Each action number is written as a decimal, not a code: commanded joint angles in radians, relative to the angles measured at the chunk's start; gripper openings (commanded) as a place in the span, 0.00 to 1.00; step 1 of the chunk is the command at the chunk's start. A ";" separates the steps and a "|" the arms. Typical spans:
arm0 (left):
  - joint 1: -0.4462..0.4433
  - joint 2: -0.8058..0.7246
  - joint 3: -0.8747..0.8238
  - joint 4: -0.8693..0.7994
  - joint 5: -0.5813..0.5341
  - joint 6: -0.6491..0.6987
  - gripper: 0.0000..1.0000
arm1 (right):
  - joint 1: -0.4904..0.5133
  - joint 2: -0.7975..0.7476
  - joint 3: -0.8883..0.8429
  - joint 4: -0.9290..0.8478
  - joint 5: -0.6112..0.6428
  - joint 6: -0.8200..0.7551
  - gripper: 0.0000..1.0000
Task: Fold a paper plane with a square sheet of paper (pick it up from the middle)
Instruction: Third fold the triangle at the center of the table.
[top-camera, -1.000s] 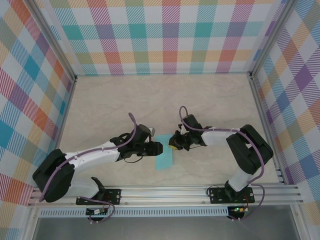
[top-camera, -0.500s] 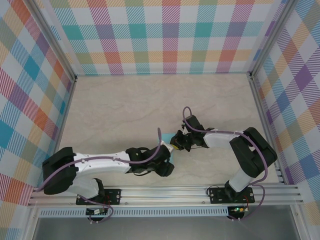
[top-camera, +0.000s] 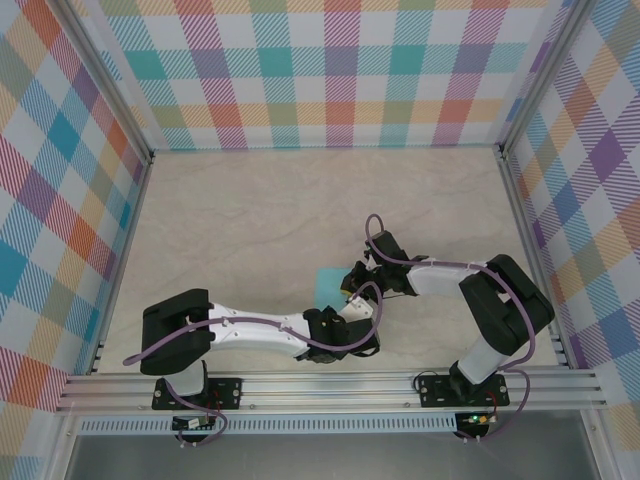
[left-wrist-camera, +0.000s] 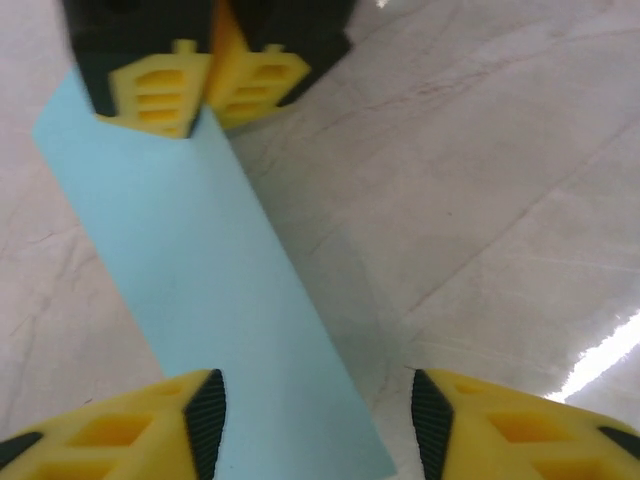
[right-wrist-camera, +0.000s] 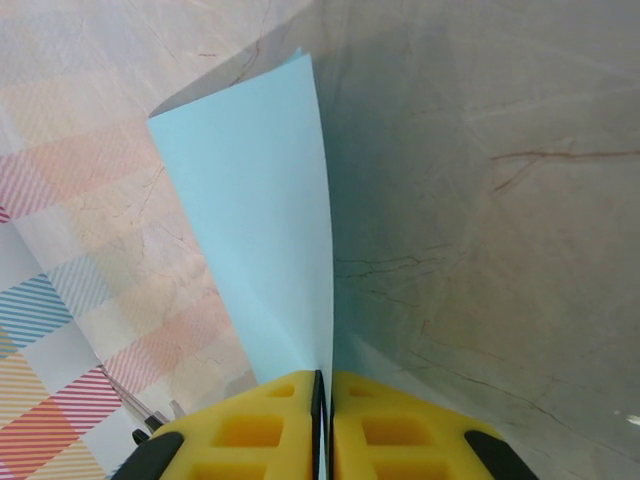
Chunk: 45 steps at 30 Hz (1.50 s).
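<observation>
**Left arm has swung right round to the near side of the paper**

The right tool (right-wrist-camera: 322, 385) is pinched tight on one edge of the square sheet of paper (right-wrist-camera: 255, 200). Its yellow pads are pressed together with the turquoise edge caught between them. From its wrist camera the paper fans away from the pinch, lifted a bit off the surface (top-camera: 250, 220). It looks like a long narrow strip rather than a full square, so it seems to be folded over.

The left tool (left-wrist-camera: 315, 430) has its jaws apart with a clear gap. The near end of the strip runs into that gap, closer to one finger (left-wrist-camera: 150, 425) than the other. I can't tell whether that finger actually touches the paper. Looking along the strip from there, the right tool is clamped on the far end.

Compared with a second ago, the left arm (top-camera: 250, 330) was off to the left of the paper with its tool beside it. Now it's stretched along the near edge, with its wrist just in front of the right tool. The right arm has barely shifted. From above, the long turquoise strip is now just a small patch peeking out left of the right tool
</observation>
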 joint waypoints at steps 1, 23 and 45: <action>-0.012 -0.016 0.011 -0.047 -0.081 0.002 0.42 | 0.007 -0.010 0.019 -0.032 0.010 -0.024 0.12; 0.225 -0.292 -0.229 0.181 0.455 0.022 0.01 | 0.006 -0.112 0.079 -0.226 0.096 -0.166 0.34; 0.473 -0.263 -0.278 0.304 0.840 0.027 0.03 | 0.027 0.147 0.372 -0.374 0.031 -0.351 0.16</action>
